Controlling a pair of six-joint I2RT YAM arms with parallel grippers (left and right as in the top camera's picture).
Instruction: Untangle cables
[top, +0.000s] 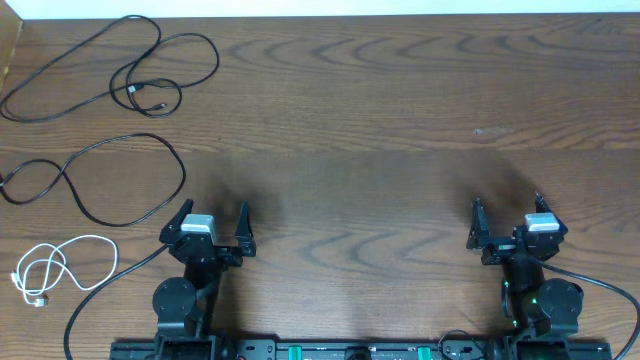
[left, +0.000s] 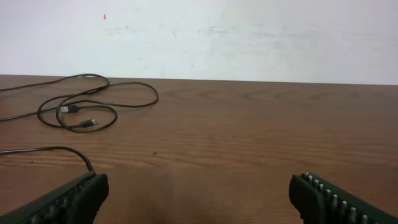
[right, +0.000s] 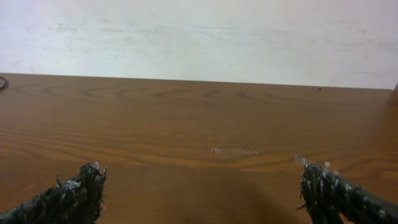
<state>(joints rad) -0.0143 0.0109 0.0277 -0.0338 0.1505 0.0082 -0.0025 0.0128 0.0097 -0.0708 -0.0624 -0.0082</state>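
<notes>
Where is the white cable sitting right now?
In the overhead view the white cable lies coiled near the left edge of the table, left of the left gripper, with a black cable looping just beyond it.

My two matte black arms each have a round joint housing and a pale grey block at the wrist. The left gripper carries ribbed black fingers. The right gripper has rough fingers flecked white. Green lights dot the black base rail along the frame's bottom edge, and thick black wires trail off.
</notes>
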